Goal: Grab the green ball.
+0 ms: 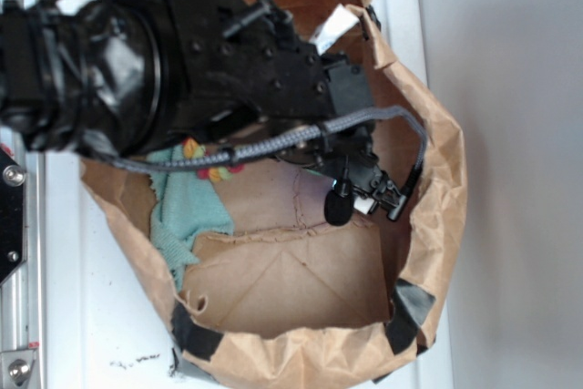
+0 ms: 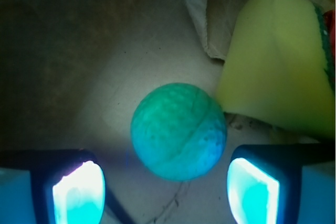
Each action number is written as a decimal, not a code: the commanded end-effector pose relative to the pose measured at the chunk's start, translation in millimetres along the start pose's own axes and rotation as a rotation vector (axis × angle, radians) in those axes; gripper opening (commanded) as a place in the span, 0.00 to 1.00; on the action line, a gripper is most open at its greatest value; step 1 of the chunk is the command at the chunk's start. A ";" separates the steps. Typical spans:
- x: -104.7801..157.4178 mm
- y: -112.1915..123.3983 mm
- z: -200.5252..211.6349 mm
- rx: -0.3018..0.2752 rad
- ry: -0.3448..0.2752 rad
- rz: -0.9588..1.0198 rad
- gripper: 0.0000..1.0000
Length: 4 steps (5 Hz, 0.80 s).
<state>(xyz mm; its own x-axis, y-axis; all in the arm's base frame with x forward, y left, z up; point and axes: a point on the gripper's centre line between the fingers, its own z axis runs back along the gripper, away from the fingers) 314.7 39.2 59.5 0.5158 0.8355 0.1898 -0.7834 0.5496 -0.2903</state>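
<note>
Claw (image 2: pixel 165 187) jaws apart; small mint-green textured ball (image 2: pixel 178 130) sits just ahead, centred between fingers, untouched.

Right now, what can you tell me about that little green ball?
The green ball is a small mint-green sphere with a finely dimpled, knitted-looking surface and a faint seam. It rests on the brown paper floor, close beside a yellow sponge, between the open end effector fingers, not yet gripped.
</note>
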 end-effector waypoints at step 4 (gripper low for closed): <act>15.1 6.5 -6.1 0.034 -0.147 -0.088 1.00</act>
<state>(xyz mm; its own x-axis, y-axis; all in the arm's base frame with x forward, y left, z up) 319.4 53.0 46.0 0.5419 0.7724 0.3312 -0.7530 0.6213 -0.2168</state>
